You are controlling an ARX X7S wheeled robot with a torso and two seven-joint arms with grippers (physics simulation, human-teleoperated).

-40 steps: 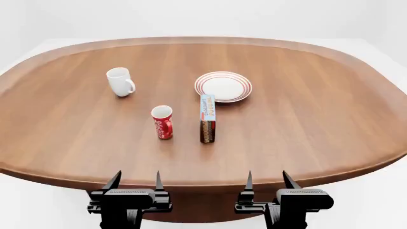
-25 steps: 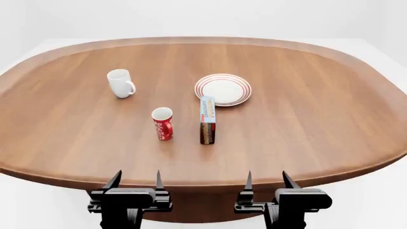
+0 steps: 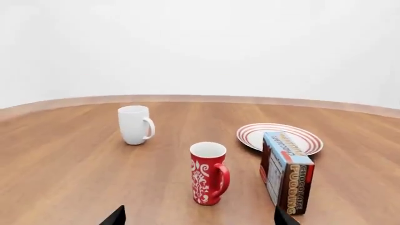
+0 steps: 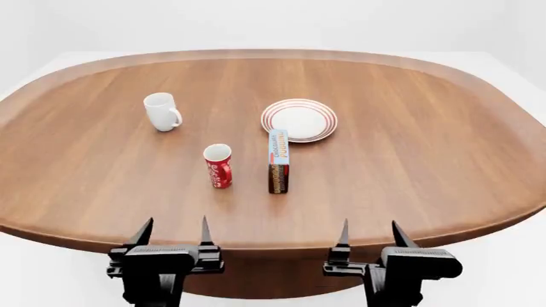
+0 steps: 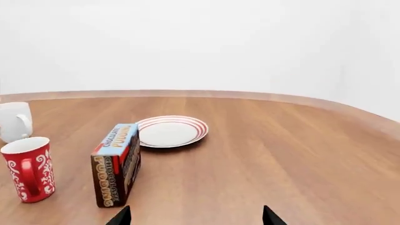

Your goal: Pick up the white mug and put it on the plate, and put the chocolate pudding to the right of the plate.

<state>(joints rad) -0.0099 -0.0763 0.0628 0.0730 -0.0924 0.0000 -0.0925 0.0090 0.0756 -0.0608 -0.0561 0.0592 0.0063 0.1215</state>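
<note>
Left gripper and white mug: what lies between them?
Mostly bare table; the red cup stands just right of the line from left gripper to mug, head view.

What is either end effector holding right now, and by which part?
Nothing. The left end effector and the right end effector are both open and empty at the near table edge, short of the white mug and chocolate pudding.

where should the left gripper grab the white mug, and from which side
Judging by its pose, grip the white mug across its rim and wall from above, on the side away from the handle. It stands upright with its mouth open upward, and the handle points toward the plate.
</note>
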